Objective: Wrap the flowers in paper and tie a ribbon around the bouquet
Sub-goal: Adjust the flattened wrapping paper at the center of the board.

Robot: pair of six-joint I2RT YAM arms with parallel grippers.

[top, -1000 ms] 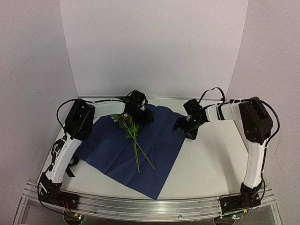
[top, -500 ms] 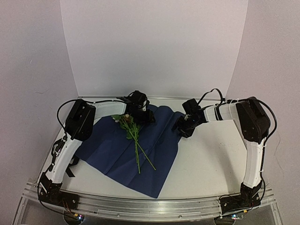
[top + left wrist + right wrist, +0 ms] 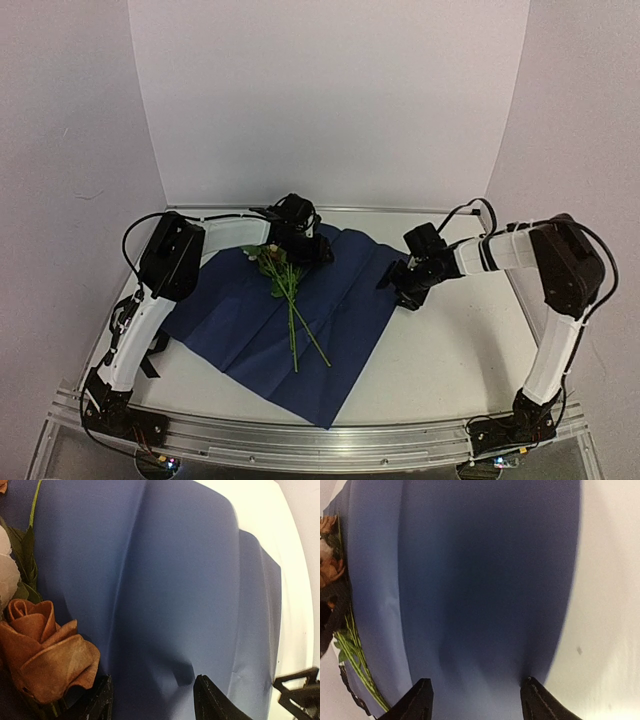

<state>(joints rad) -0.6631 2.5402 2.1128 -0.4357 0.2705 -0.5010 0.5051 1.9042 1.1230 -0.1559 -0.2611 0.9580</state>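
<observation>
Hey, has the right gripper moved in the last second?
Yes. Against the flowers, which stayed put, the right gripper has drifted slightly to the right and toward the table's near edge.

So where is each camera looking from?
Top external: above, behind the bases, facing down on paper, flowers, left arm, right arm.
Left wrist: on the left arm, past the left end effector at paper and a reddish rose.
Right wrist: on the right arm, past the right end effector at the paper's edge and table.
Both wrist views share the paper and flowers.
</observation>
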